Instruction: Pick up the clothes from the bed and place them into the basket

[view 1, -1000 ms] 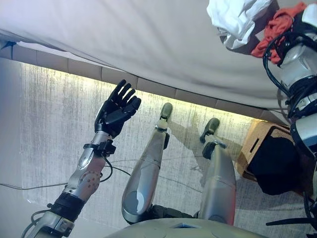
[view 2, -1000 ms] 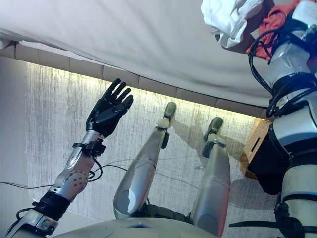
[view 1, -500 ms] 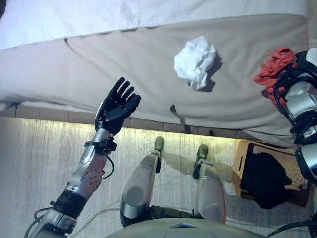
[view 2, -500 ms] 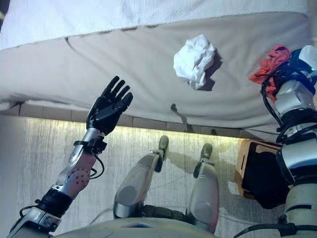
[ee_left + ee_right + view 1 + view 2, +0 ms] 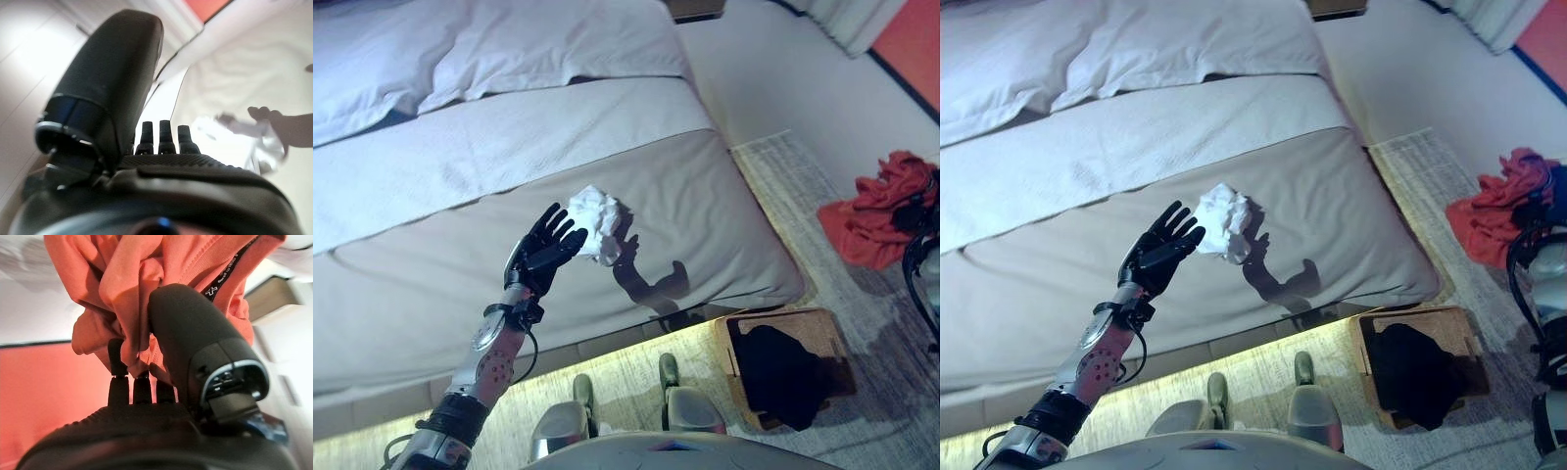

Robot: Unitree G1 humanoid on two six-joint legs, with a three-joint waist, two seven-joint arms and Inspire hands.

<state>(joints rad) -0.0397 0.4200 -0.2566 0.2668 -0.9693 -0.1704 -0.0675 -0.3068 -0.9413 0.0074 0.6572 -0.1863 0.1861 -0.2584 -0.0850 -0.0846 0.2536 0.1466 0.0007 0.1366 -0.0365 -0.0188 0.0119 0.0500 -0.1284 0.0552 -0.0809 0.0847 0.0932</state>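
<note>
Right hand pinched the orange-red garment, hanging limp beyond the basket.
Soft, light cloth; the fingers curled into a bunched fold. Left hand spread, empty.

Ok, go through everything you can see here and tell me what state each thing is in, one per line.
Left hand: open, raised, holding nothing.
Right hand: shut on the red garment, held up off the bed.
White garment: crumpled, lying on the bed.
Basket: upright on the floor beside the bed, dark clothing already inside.
</note>
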